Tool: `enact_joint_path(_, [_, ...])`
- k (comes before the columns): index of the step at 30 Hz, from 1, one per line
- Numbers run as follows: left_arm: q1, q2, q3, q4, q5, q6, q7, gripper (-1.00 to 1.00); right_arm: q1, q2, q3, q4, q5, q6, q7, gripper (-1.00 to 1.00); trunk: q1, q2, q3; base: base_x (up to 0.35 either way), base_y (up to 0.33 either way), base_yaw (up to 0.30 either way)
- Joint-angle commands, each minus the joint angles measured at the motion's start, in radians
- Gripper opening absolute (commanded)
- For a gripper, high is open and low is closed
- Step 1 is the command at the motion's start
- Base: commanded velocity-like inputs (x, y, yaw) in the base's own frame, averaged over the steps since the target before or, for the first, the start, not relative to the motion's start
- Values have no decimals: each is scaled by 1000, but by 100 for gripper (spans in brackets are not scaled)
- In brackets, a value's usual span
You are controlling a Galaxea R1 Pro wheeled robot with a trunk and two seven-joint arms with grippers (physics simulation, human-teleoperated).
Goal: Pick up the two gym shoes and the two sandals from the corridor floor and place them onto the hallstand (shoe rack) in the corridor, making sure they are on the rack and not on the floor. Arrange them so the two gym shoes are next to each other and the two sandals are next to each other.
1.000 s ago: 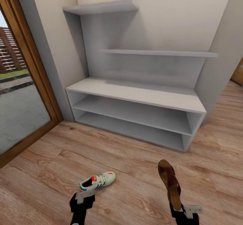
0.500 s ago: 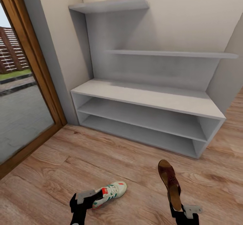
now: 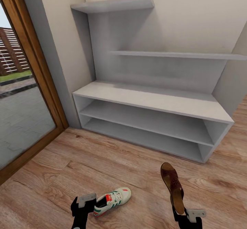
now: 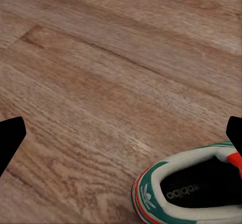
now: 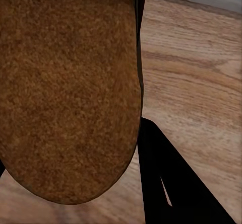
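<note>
The head camera looks down at the pale grey hallstand (image 3: 151,102). Both wrist cameras sit close above the shared wood-plank floor (image 3: 68,167).

White gym shoe (image 3: 113,200) with green stripes lies on wood floor (image 3: 103,160) near the hallstand (image 3: 151,102) — brown sandal (image 3: 173,188) held off the floor, toe toward the pale grey, empty-shelved rack.

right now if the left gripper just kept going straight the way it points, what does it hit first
Most likely the bare corridor floor: the left gripper is open and looks down at wood planks. The gym shoe lies off to one side of that line, so it may just be missed, though depth is unclear.
</note>
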Motion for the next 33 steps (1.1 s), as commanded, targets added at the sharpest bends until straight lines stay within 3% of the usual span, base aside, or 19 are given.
enact_joint_path(1, [-1, 1, -9, 0, 10, -4, 6, 100, 0, 0, 0, 1, -13, -2, 9, -100, 0, 0, -1, 2, 2, 0])
enact_joint_path(14, [-1, 1, -9, -3, 10, -4, 6, 100, 0, 0, 0, 1, -13, -2, 9, -100, 0, 0, -1, 0, 131, -30])
enact_joint_path(28, [0, 1, -9, -6, 10, -4, 6, 100, 0, -1, 0, 1, -13, -2, 9, -100, 0, 0, -1, 0, 294, -241])
enact_joint_path(33, [0, 1, -9, -6, 10, -4, 6, 100, 0, 0, 0, 1, -13, -2, 9, -100, 0, 0, -1, 0, 109, -261])
